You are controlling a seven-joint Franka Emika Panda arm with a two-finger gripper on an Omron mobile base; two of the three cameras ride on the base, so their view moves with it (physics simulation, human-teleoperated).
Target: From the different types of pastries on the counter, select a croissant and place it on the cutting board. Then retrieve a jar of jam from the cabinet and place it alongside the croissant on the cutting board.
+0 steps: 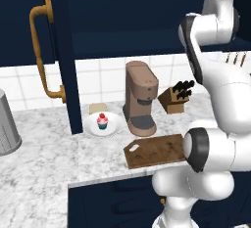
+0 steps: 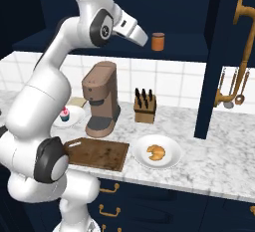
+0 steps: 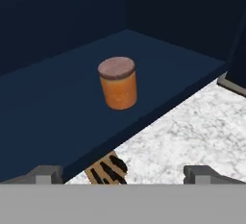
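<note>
On the bench point(image 2: 209, 164), left to right: cupcake point(image 2: 64, 114), bare cutting board point(image 2: 97, 154), croissant point(image 2: 156, 152) on its plate point(image 2: 172, 161). Above, the jam jar point(image 3: 117, 82) stands on the cabinet shelf point(image 3: 57, 103); the tool point(image 3: 125, 172), apparently wide open, holds nothing.

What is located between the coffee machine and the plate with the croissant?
The knife block stands between the coffee machine and the croissant's plate, nearer the wall, in the right base view.
</note>
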